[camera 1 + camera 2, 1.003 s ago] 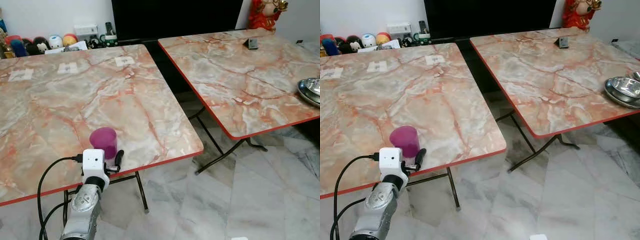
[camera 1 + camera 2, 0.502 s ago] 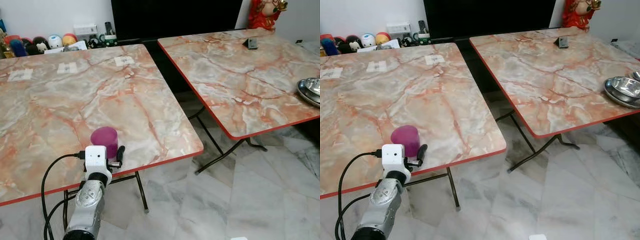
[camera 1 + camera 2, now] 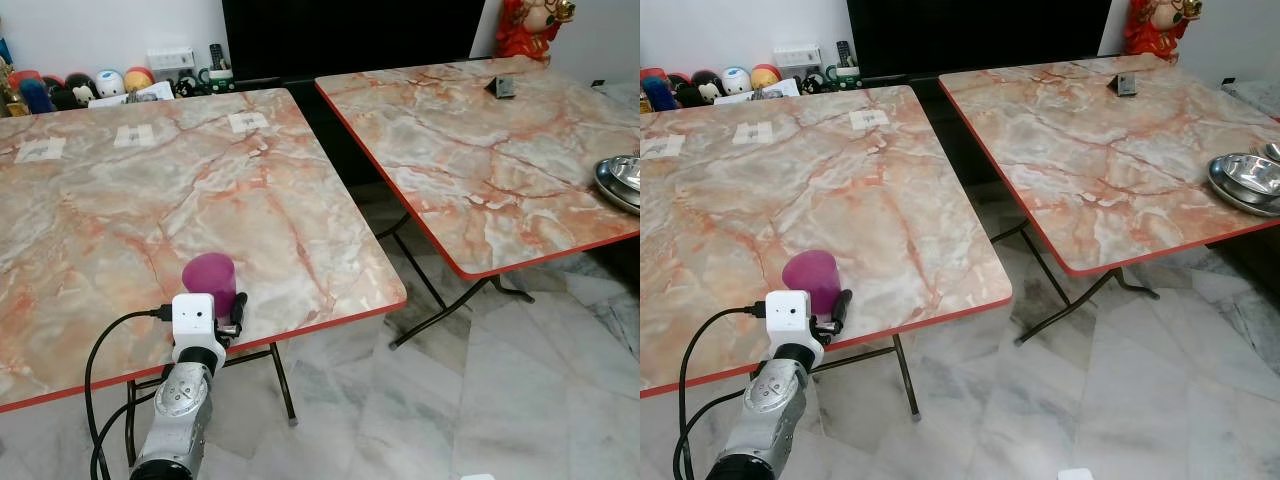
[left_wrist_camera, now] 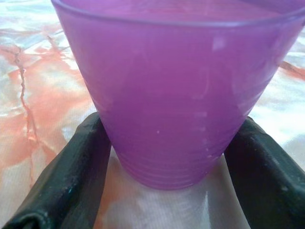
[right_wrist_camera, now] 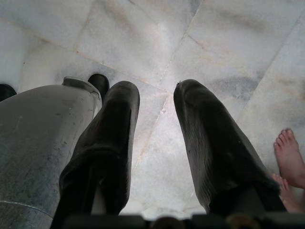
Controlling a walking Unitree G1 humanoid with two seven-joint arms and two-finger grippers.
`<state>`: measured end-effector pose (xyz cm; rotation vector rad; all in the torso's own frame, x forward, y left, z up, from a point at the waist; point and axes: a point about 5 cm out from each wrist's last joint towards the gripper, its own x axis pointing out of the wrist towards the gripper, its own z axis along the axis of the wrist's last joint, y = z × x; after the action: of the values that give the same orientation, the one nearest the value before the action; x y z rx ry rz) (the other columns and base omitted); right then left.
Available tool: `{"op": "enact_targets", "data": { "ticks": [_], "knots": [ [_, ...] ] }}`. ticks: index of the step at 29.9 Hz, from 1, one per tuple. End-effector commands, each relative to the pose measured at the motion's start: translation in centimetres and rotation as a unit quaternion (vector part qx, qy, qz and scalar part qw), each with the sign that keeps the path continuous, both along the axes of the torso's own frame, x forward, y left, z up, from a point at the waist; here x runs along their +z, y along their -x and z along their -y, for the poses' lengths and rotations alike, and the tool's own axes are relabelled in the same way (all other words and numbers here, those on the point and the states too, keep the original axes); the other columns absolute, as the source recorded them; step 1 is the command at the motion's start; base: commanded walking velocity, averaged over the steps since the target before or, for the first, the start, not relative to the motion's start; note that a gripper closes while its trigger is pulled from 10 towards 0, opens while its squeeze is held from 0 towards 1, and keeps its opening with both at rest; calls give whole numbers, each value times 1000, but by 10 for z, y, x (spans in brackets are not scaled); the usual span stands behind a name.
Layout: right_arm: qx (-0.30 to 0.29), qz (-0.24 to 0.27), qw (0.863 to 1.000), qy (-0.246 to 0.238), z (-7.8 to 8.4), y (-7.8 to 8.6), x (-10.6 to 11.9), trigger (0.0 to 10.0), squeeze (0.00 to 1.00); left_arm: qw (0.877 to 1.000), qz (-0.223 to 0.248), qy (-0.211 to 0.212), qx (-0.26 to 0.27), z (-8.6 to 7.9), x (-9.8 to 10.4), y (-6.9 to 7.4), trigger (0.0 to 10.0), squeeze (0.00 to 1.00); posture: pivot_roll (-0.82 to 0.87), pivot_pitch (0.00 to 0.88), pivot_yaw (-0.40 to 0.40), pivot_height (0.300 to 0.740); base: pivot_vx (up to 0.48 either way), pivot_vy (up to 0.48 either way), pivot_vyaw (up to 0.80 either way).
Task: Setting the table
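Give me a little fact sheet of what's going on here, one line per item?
Left claw: black fingers on both sides of the purple plastic cup
Cup: upright, near the front edge of the left marble-pattern table
Right claw: open, hangs over the floor tiles
Right table: steel bowls at its right edge, a small dark object at the back
Person: bare foot on the floor

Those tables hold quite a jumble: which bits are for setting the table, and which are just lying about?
For the job:
- purple cup, between the left gripper fingers
- near table
- metal bowls on the far table

Lying about:
- toy figures
- red figurine
- small dark object
- a person's bare foot
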<state>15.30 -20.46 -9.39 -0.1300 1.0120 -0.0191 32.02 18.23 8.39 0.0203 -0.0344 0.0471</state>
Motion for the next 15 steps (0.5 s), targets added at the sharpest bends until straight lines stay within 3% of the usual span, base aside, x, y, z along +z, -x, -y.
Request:
{"op": "enact_targets", "data": {
  "ticks": [1,11,15],
  "knots": [
    [-2,-8,1000,3,2,4,-1,10000,0,1000,-1,-4,3,1,0,-1,0,0,4,81,-32,740,0,0,0],
    [-1,-9,1000,3,2,5,-2,10000,0,1000,13,-3,5,0,3,-1,0,0,5,86,-31,740,0,0,0],
    [-2,-9,1000,3,3,5,-2,10000,0,999,35,-22,7,-8,13,0,0,0,7,87,-31,740,0,0,0]
  ]
}}
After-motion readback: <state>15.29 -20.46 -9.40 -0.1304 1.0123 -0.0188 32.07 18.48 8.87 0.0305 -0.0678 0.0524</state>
